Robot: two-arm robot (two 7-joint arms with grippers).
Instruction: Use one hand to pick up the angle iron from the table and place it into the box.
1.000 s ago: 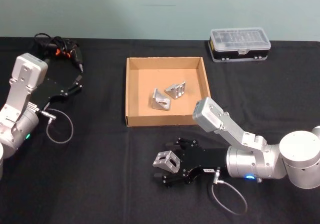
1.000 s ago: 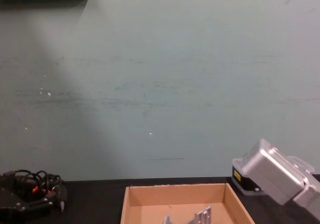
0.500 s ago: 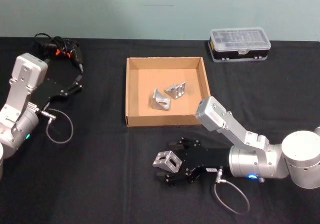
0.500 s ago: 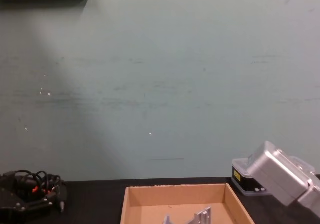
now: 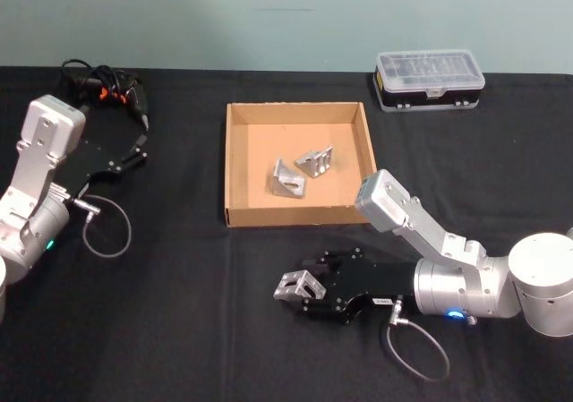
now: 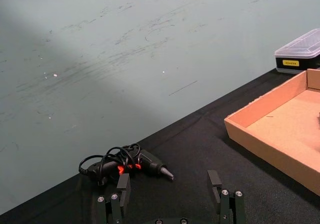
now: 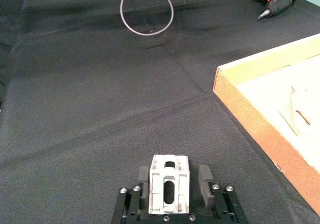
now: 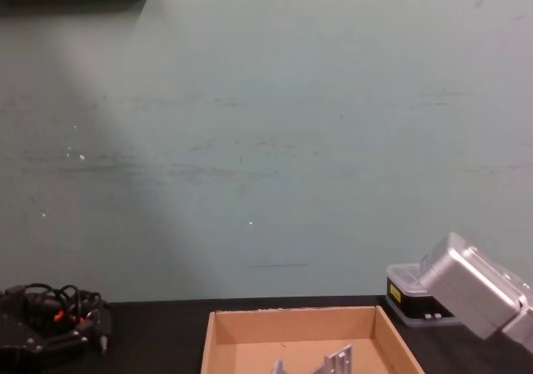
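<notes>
An angle iron (image 5: 299,286) of silver metal lies on the black table (image 5: 179,330) in front of the box (image 5: 231,165). My right gripper (image 5: 304,288) lies low over the table, closing around this angle iron (image 7: 170,190). Its two black fingers (image 7: 144,180) stand on either side of the piece, not yet tight on it. The tan cardboard box (image 7: 260,129) holds two more angle irons (image 5: 286,180), side by side near its middle. My left gripper (image 5: 134,154) is parked at the left of the table, open and holding nothing, with its fingers (image 6: 122,189) wide apart.
A black plastic case with a clear lid (image 5: 430,80) stands at the back right. A black hot glue gun with a coiled cord (image 5: 103,89) lies at the back left, just beyond the left gripper. A grey cable loop (image 5: 106,227) lies beside the left arm.
My right gripper's fingers have drawn in from wide apart and are still closing on the angle iron. The right arm shifted slightly. The left arm has not moved.
</notes>
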